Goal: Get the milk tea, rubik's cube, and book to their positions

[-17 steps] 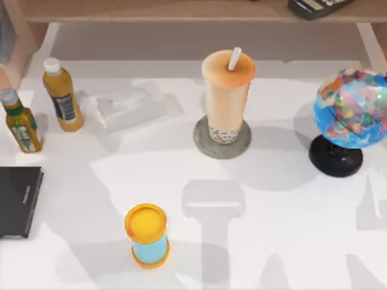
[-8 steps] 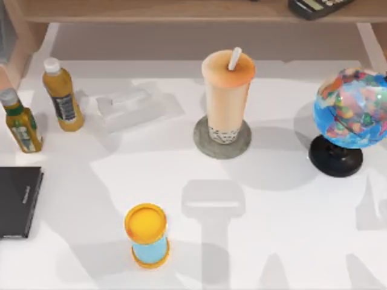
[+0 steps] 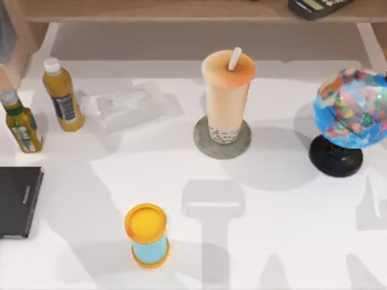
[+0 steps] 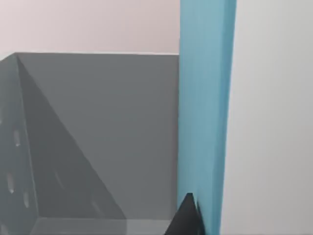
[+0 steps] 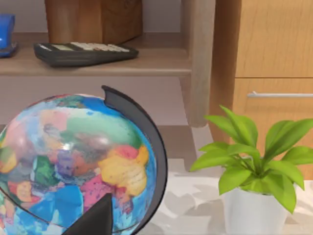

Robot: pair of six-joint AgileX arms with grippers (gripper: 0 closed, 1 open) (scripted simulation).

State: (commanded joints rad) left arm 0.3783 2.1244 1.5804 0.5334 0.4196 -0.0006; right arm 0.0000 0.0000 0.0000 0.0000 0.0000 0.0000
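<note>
Top view: I see the milk tea (image 3: 227,93), peach-tan with dark pearls low and a white straw, standing upright on a grey coaster (image 3: 222,138) mid-table, long axis vertical.

Left wrist: the light blue book (image 4: 205,112) runs upright beside a grey bin (image 4: 98,137) (jaw state: cannot tell).

Right wrist: the globe (image 5: 73,161) sits close; jaw state cannot tell.

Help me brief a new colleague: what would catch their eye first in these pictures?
The milk tea stands tall on a round grey coaster at the table's middle back. The multicoloured globe sits at the right edge, looming large in the right wrist view. In the left wrist view, a light blue book stands upright beside a grey bin.
</note>
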